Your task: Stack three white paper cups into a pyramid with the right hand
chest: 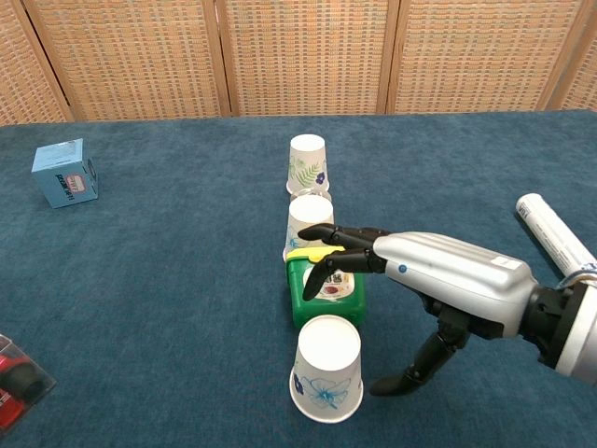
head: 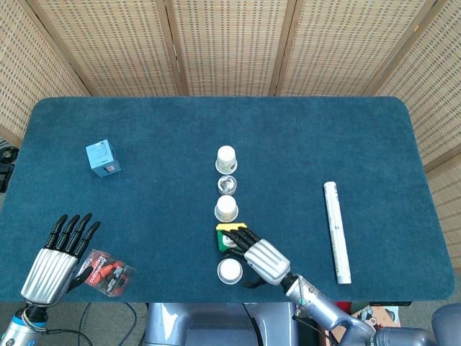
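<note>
right hand (chest: pixel 424 280) open, empty, over green box (chest: pixel 326 297) | nearest paper cup (chest: pixel 326 368) beside thumb | risk: sweeping fingers topple it

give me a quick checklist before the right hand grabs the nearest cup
1. Right hand holds nothing, fingers apart: ok.
2. Nearest cup upside down, standing free: ok.
3. Thumb low beside that cup, not touching: ok.
4. Fingers hang over the green box, not around the cup: not ok.
5. Middle cup and far cup upright on their rims: ok.
6. Left hand away from the cups: ok.
</note>
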You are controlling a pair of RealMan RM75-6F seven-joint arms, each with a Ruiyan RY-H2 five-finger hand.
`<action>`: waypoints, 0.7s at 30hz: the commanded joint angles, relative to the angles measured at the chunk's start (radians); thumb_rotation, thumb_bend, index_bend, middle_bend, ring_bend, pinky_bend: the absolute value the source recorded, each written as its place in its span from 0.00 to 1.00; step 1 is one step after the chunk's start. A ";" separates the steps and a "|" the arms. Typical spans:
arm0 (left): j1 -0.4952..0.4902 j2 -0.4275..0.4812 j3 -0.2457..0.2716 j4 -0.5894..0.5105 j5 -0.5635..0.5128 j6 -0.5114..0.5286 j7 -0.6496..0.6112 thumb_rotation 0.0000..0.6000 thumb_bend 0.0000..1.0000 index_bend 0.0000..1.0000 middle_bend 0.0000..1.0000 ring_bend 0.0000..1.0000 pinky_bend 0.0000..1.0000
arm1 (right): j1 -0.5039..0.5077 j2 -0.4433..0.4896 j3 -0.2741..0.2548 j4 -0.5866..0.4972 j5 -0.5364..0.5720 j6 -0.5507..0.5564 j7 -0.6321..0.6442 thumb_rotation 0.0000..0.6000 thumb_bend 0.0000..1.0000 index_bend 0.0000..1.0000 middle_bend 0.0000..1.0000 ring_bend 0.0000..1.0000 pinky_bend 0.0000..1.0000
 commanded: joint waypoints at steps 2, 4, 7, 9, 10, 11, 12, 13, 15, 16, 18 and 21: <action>0.001 0.001 0.000 -0.001 0.001 0.002 -0.001 1.00 0.21 0.00 0.00 0.00 0.00 | 0.006 -0.012 0.005 0.008 0.008 -0.010 0.001 1.00 0.13 0.31 0.00 0.00 0.00; 0.002 0.002 -0.001 -0.001 0.000 0.003 -0.003 1.00 0.21 0.00 0.00 0.00 0.00 | 0.009 -0.019 0.005 0.012 0.010 -0.016 -0.001 1.00 0.13 0.31 0.00 0.00 0.00; 0.001 0.003 -0.002 0.000 -0.003 0.002 -0.006 1.00 0.21 0.00 0.00 0.00 0.00 | 0.012 -0.029 0.005 0.020 0.014 -0.023 -0.003 1.00 0.13 0.31 0.00 0.00 0.00; 0.001 0.004 -0.003 0.001 -0.005 0.001 -0.009 1.00 0.21 0.00 0.00 0.00 0.00 | 0.012 -0.035 0.005 0.027 0.017 -0.024 -0.003 1.00 0.13 0.31 0.00 0.00 0.00; 0.000 0.004 -0.003 0.001 -0.006 0.000 -0.009 1.00 0.21 0.00 0.00 0.00 0.00 | 0.012 -0.037 0.005 0.028 0.018 -0.023 -0.003 1.00 0.13 0.31 0.00 0.00 0.00; 0.000 0.004 -0.004 0.001 -0.006 -0.001 -0.009 1.00 0.21 0.00 0.00 0.00 0.00 | 0.012 -0.039 0.005 0.030 0.018 -0.023 -0.001 1.00 0.13 0.31 0.00 0.00 0.00; 0.000 0.004 -0.004 0.002 -0.007 -0.002 -0.010 1.00 0.21 0.00 0.00 0.00 0.00 | 0.012 -0.042 0.005 0.033 0.019 -0.023 0.000 1.00 0.13 0.31 0.00 0.00 0.00; -0.001 0.003 -0.004 0.002 -0.008 -0.003 -0.010 1.00 0.21 0.00 0.00 0.00 0.00 | 0.012 -0.044 0.005 0.035 0.020 -0.023 0.001 1.00 0.13 0.31 0.00 0.00 0.00; -0.001 0.003 -0.004 0.002 -0.008 -0.004 -0.010 1.00 0.21 0.00 0.00 0.00 0.00 | 0.012 -0.049 0.006 0.042 0.024 -0.025 0.003 1.00 0.13 0.31 0.00 0.00 0.00; -0.001 0.003 -0.004 0.002 -0.008 -0.005 -0.010 1.00 0.21 0.00 0.00 0.00 0.00 | 0.012 -0.052 0.007 0.046 0.026 -0.025 0.005 1.00 0.13 0.31 0.00 0.00 0.00; -0.001 0.003 -0.003 0.001 -0.007 -0.005 -0.009 1.00 0.21 0.00 0.00 0.00 0.00 | 0.011 -0.058 0.009 0.054 0.029 -0.023 0.009 1.00 0.13 0.34 0.00 0.00 0.00; -0.001 0.003 -0.004 0.001 -0.006 -0.003 -0.010 1.00 0.21 0.00 0.00 0.00 0.00 | 0.007 -0.068 0.009 0.066 0.027 -0.011 0.014 1.00 0.13 0.42 0.00 0.00 0.00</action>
